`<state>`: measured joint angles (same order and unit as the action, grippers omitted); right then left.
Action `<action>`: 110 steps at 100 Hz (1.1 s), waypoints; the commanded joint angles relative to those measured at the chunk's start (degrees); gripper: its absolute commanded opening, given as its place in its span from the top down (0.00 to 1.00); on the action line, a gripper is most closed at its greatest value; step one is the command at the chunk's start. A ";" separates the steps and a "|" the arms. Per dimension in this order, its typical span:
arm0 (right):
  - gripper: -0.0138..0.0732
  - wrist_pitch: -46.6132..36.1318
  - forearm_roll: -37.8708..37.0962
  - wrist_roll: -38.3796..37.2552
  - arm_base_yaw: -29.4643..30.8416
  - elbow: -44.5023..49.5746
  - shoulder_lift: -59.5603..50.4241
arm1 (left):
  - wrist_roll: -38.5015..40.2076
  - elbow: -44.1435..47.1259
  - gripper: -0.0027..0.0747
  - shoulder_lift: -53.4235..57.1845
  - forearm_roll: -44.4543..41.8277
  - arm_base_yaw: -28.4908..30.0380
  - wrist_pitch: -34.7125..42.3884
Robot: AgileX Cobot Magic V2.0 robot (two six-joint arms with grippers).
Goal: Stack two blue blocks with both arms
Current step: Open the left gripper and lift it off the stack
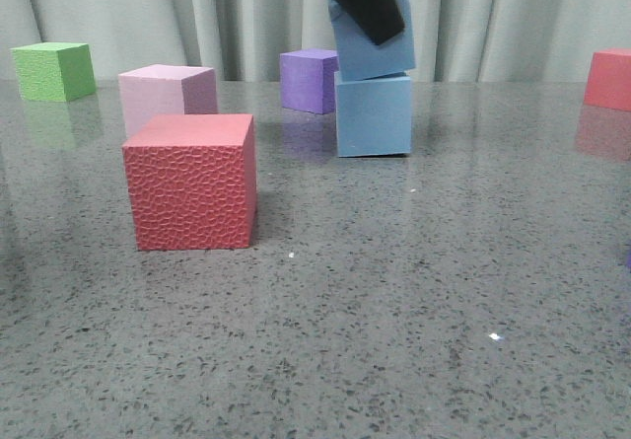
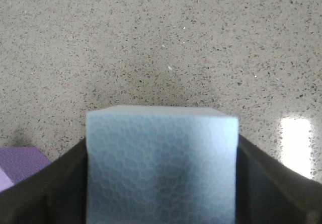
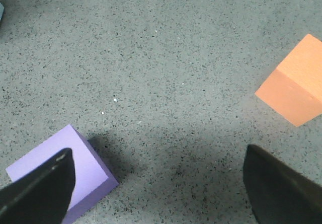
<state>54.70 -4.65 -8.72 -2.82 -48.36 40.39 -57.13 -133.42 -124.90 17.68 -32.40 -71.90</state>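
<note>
One sky-blue block (image 1: 373,113) stands on the table at centre back. A second blue block (image 1: 375,46) sits tilted on top of it, its lower edge touching the lower block's top. My left gripper (image 1: 361,3) comes down from above and is opening around this upper block. In the left wrist view that block (image 2: 161,168) fills the space between the black fingers (image 2: 55,183) of the left gripper (image 2: 161,148). The lower block is hidden there. My right gripper (image 3: 158,153) is open over bare table, and it is outside the front view.
A red textured cube (image 1: 192,181) stands front left, with a pink cube (image 1: 168,96) and a green cube (image 1: 54,70) behind it. A purple cube (image 1: 308,79) sits beside the stack. A red cube (image 1: 608,79) is far right. Near the right gripper lie a lilac cube (image 3: 75,176) and an orange cube (image 3: 297,80).
</note>
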 commanded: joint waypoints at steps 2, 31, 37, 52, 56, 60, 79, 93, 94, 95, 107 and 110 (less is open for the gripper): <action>0.08 -3.47 -0.31 0.45 0.43 -1.28 -0.22 | 0.14 -1.88 0.29 3.93 1.22 -0.45 -1.33; 0.08 -3.47 -0.31 0.45 0.43 -1.28 -0.22 | 0.14 -1.88 0.11 3.93 1.22 -0.45 -1.33; 0.08 -3.47 -0.31 0.45 0.43 -1.28 -0.22 | 0.14 -1.88 0.09 3.93 1.22 -0.45 -1.33; 0.08 -3.47 -0.31 0.45 0.43 -1.28 -0.22 | 1.70 -1.88 0.09 3.93 1.22 -0.45 -1.33; 0.08 -3.47 -0.31 0.45 0.43 -1.28 -0.22 | 1.79 -1.88 0.09 3.93 1.22 -0.45 -1.33; 0.08 -3.47 -0.31 0.45 0.43 -1.28 -0.22 | 1.94 -1.88 0.09 4.02 1.22 -0.35 -1.33; 0.08 -3.47 -0.31 0.45 0.43 -1.28 -0.22 | 4.87 -1.88 0.09 5.55 -0.64 -0.35 -1.33; 0.08 -3.47 -0.31 0.45 0.43 -1.28 -0.22 | 7.61 -1.88 0.10 7.94 -1.15 0.30 -1.33; 0.08 -3.47 -0.31 0.45 0.43 -1.28 -0.22 | 7.85 -1.88 0.10 7.94 -1.15 0.30 -1.33; 0.08 -3.47 -0.31 0.45 0.43 -1.28 -0.22 | 8.05 -1.88 0.10 8.22 -1.15 0.36 -1.33; 0.08 -3.47 -0.31 0.45 0.43 -1.28 -0.22 | 14.56 -1.88 0.10 10.26 -1.15 1.82 -1.33; 0.08 -3.47 -0.31 0.45 0.43 -1.28 -0.22 | 15.84 -1.88 0.10 10.63 -1.15 2.14 -1.33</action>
<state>54.70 -4.65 -8.72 -2.82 -48.36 40.39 -45.93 -133.42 -119.45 15.03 -31.38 -72.07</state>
